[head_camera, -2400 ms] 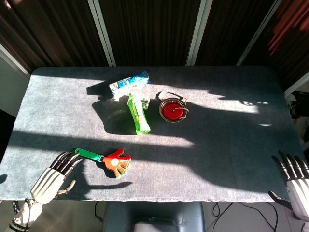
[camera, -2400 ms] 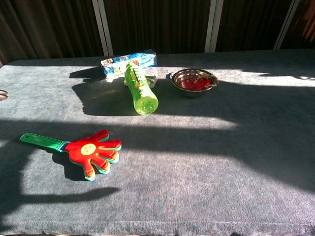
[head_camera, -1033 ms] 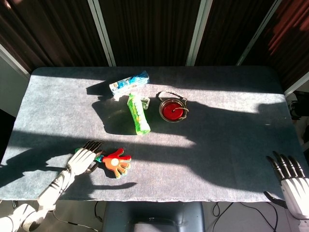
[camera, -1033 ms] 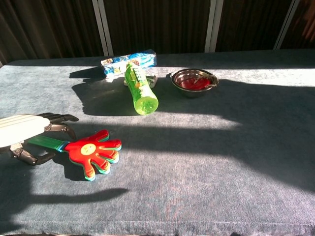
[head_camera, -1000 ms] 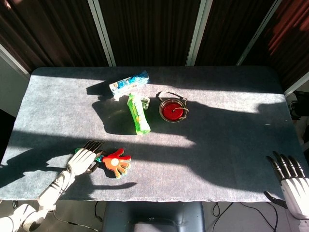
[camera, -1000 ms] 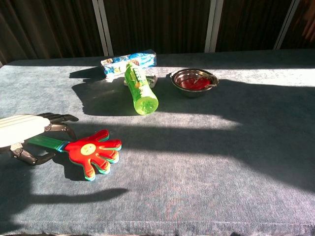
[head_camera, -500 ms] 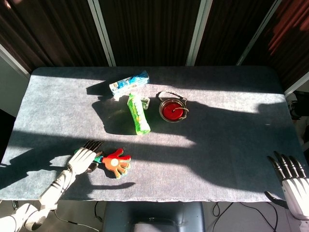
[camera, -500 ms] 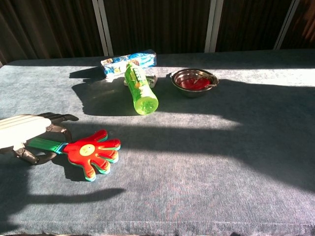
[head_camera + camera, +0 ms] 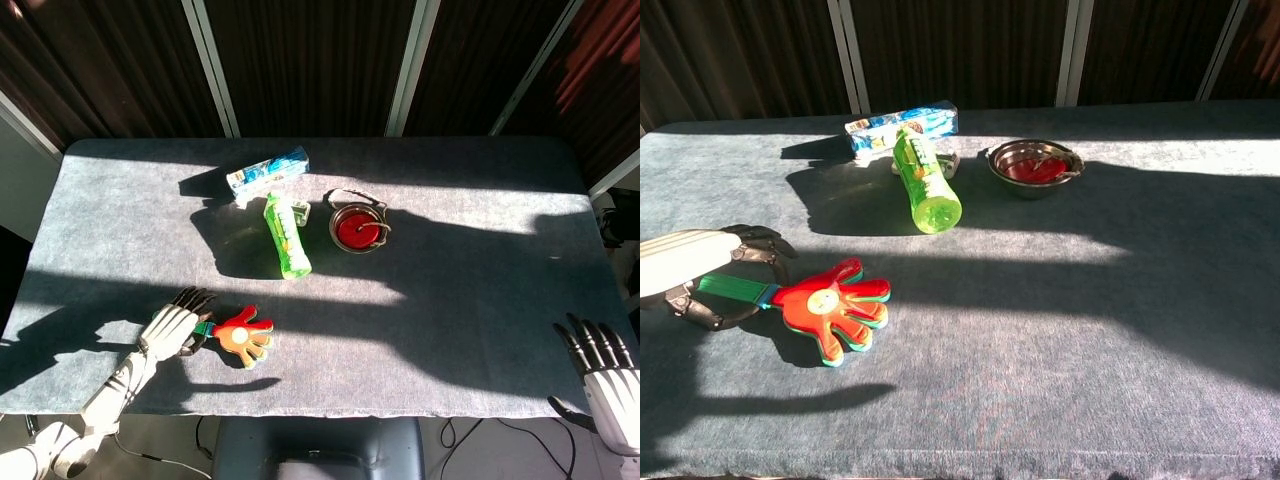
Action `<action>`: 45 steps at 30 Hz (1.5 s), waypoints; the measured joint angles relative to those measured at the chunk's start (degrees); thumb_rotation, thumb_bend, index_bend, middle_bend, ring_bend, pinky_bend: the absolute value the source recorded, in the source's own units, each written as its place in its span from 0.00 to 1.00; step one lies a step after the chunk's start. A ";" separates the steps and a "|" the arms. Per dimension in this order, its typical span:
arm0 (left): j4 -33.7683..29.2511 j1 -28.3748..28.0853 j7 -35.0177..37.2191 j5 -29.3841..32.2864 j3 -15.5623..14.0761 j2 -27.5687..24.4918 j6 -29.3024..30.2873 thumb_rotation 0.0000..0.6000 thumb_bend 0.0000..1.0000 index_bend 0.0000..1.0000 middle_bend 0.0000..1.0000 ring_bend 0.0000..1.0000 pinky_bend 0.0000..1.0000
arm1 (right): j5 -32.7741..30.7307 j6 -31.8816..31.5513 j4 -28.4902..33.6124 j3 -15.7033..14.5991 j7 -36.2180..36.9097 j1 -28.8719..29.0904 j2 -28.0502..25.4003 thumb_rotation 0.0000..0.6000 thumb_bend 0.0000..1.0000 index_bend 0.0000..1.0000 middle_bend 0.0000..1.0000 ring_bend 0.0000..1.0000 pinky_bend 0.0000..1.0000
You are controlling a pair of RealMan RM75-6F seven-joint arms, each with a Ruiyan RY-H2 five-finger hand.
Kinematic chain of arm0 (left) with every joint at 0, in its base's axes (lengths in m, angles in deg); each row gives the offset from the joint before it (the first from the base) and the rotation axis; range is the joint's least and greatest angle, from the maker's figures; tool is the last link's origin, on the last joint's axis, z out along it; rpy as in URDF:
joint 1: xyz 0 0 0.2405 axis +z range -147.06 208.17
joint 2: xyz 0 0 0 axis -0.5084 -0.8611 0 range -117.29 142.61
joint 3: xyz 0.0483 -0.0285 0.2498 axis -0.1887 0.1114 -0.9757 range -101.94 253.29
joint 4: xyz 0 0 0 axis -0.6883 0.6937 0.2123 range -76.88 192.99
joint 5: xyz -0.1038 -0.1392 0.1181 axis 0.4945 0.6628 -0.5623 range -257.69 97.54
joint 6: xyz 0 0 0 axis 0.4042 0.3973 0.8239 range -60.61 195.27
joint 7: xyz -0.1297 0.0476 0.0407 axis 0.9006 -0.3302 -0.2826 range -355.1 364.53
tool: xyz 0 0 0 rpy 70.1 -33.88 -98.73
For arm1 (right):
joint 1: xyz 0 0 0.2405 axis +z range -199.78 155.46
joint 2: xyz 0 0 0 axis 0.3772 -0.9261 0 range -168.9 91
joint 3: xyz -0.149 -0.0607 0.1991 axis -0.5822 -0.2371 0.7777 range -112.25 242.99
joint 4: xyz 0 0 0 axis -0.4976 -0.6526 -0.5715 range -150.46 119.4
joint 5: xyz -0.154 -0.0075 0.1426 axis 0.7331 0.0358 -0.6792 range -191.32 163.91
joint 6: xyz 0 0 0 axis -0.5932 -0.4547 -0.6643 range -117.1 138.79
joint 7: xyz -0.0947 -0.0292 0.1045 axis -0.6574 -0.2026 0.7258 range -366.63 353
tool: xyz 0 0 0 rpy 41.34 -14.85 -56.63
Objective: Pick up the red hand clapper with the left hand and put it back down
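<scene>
Head view: your left hand [image 9: 168, 327] lay at the near-left of the bench [image 9: 450, 300], fingers curled around the green handle of the red hand clapper [image 9: 240, 336]. Your right hand [image 9: 607, 375] hung off the near-right corner, fingers spread, holding nothing.

Chest view: your left hand [image 9: 700, 262] gripped the handle, thumb beneath, fingers over it; the red hand clapper [image 9: 830, 308] looked slightly raised, its shadow beneath.

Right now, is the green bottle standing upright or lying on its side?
Lying on its side. The green bottle stretches lengthwise across the table in both views, its long side flat against the cloth, near the blue box.
</scene>
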 measured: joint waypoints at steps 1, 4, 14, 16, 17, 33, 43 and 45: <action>0.22 0.03 1.13 -0.25 -0.16 0.10 0.23 1.00 0.49 0.82 0.26 0.04 0.00 | 0.00 -0.01 0.00 0.00 0.00 0.00 0.00 1.00 0.14 0.00 0.00 0.00 0.00; 0.66 0.07 4.63 -0.91 -0.55 0.28 0.89 1.00 0.50 0.82 0.31 0.09 0.00 | 0.08 -0.05 0.01 -0.04 0.01 -0.03 -0.02 1.00 0.14 0.00 0.00 0.00 0.00; 3.54 0.60 26.60 -3.65 -1.11 1.44 7.34 1.00 0.58 0.84 0.73 0.38 0.15 | 0.16 0.01 -0.01 -0.11 0.00 -0.02 -0.06 1.00 0.14 0.00 0.00 0.00 0.00; 4.85 0.73 32.04 -4.30 -1.25 1.81 9.11 1.00 0.59 0.84 0.75 0.41 0.19 | 0.18 0.00 -0.02 -0.13 0.00 -0.03 -0.06 1.00 0.14 0.00 0.00 0.00 0.00; 5.45 0.80 34.19 -4.54 -1.30 1.99 9.88 1.00 0.59 0.84 0.75 0.42 0.22 | 0.18 0.00 -0.02 -0.14 -0.01 -0.04 -0.06 1.00 0.14 0.00 0.00 0.00 0.00; 8.09 1.58 72.27 -5.25 -0.33 2.47 20.04 1.00 0.66 0.84 0.77 0.49 0.50 | 0.00 0.45 0.08 -0.19 -0.02 0.11 -0.06 1.00 0.14 0.00 0.00 0.00 0.00; 2.82 3.53 95.14 3.54 8.99 1.06 27.39 1.00 0.67 0.84 0.77 0.48 0.53 | -0.04 0.96 0.19 -0.33 -0.02 0.28 -0.11 1.00 0.14 0.00 0.00 0.00 0.00; 3.84 3.55 93.09 2.80 8.58 1.44 27.81 1.00 0.67 0.84 0.77 0.48 0.54 | -0.11 0.95 0.21 -0.31 -0.04 0.28 -0.15 1.00 0.14 0.00 0.00 0.00 0.00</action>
